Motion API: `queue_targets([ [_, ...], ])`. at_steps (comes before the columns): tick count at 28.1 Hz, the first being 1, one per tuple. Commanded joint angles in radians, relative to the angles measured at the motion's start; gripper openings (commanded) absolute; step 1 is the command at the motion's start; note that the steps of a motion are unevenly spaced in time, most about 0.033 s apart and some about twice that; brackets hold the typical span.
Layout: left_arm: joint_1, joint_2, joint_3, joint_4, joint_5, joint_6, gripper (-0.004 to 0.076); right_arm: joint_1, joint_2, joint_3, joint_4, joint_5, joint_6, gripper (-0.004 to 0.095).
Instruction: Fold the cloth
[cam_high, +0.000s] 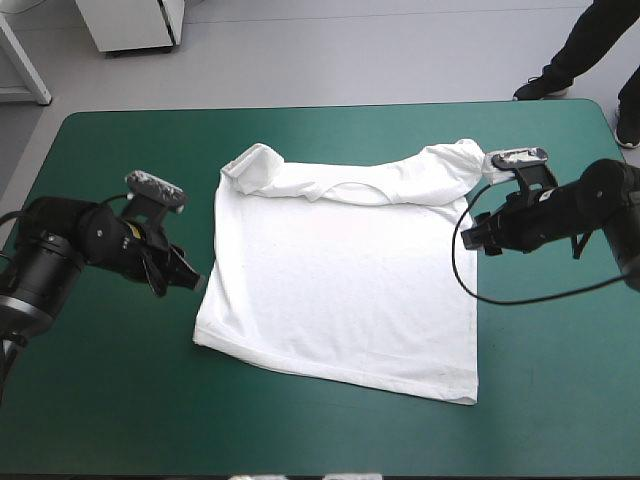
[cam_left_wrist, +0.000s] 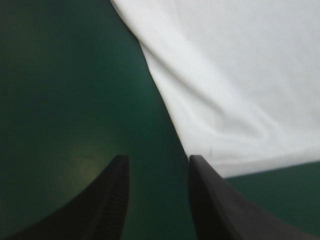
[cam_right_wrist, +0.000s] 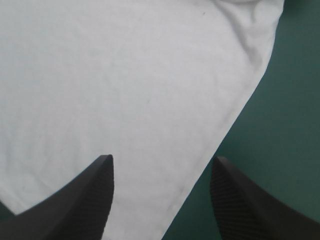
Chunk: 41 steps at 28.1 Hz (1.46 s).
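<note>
Right wrist view: T-shirt (cam_right_wrist: 125, 75) cut off; right pincer (cam_right_wrist: 163, 158) parted astride edge.

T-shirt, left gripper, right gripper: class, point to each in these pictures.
T-shirt (cam_high: 340, 290), high view, middle of its flat body.
Left gripper (cam_left_wrist: 157, 159), left wrist view, midway between its open fingertips.
Right gripper (cam_right_wrist: 162, 157), right wrist view, midway between its open fingertips.

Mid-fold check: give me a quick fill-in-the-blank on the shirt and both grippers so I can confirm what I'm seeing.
1. The T-shirt lies spread ____ on the table cover.
2. The left gripper and the right gripper both have their fingers ____.
3. Between the left gripper's fingers only the ____ cover shows, not cloth.
Missing words: flat; open; teal-green.
</note>
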Motion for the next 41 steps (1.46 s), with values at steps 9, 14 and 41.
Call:
queue_targets([
  [9, -0.049, 0.071, 0.191, -0.001, -0.128, -0.030, 0.0466, 0.072, -0.171, 0.114, -0.101, -0.005, 0.071, 0.0554],
  [14, -0.049, 0.143, 0.191, -0.011, -0.151, -0.030, 0.0466, 0.072, -0.173, 0.116, -0.101, 0.000, 0.071, 0.0554],
  [41, -0.049, 0.274, 0.229, -0.154, -0.185, 0.055, -0.0009, 0.296, -0.252, 0.376, -0.231, 0.113, 0.220, 0.0554],
])
